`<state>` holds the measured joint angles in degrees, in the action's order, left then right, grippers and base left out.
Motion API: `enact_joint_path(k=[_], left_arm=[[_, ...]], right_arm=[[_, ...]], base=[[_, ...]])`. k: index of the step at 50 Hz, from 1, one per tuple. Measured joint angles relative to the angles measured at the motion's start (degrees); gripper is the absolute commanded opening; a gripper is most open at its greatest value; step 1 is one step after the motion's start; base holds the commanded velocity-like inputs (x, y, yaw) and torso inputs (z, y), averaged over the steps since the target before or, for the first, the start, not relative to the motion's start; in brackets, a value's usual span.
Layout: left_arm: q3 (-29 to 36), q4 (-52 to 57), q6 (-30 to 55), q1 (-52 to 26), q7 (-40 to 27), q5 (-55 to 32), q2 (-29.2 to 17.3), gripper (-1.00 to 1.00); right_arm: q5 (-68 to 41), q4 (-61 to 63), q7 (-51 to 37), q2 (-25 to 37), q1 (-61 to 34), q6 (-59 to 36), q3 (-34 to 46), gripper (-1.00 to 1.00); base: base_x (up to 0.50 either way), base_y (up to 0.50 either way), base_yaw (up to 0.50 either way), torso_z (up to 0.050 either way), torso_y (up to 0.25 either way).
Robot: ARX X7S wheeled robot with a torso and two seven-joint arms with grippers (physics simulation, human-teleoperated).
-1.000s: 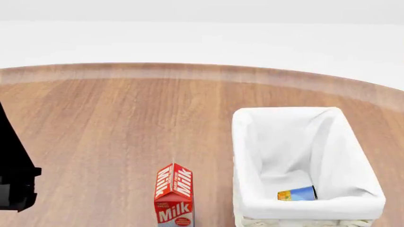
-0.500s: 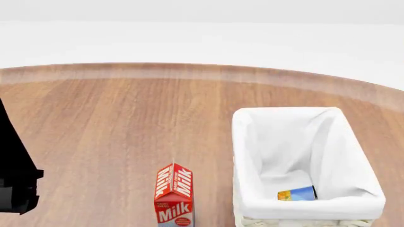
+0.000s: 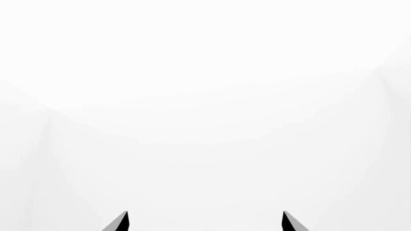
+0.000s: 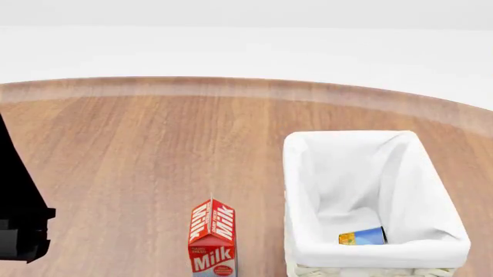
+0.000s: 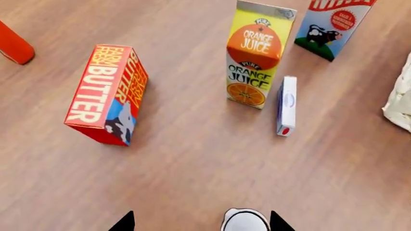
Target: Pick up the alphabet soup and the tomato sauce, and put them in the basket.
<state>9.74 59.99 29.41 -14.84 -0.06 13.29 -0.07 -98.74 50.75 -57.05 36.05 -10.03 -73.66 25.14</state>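
Task half complete. The alphabet soup lies on its side inside the basket, against the near wall of the liner. The tomato sauce remains to be placed — the silver can top between the right gripper fingertips may be it, though no label shows. The jaws stand wide either side of that top; whether they grip it cannot be told. The left gripper is spread and empty, facing blank white. Bystanders: milk carton, orange juice carton, butter box.
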Motion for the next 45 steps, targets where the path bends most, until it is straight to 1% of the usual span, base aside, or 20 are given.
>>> enact_joint_path(k=[23,45], left_arm=[[0.3,0.0,0.2,-0.2,-0.1,0.1,0.0,1.00],[0.2,0.0,-0.1,0.1,-0.2,0.1,0.0,1.00]], right_arm=[[11.4,-3.0,10.4,2.4,4.2,1.9,-2.9,1.00],[25.5,-8.3,22.0,2.9,7.9,7.0,-1.3,1.00]], base=[[0.00,0.00,0.00,0.000,0.000],[0.00,0.00,0.00,0.000,0.000]])
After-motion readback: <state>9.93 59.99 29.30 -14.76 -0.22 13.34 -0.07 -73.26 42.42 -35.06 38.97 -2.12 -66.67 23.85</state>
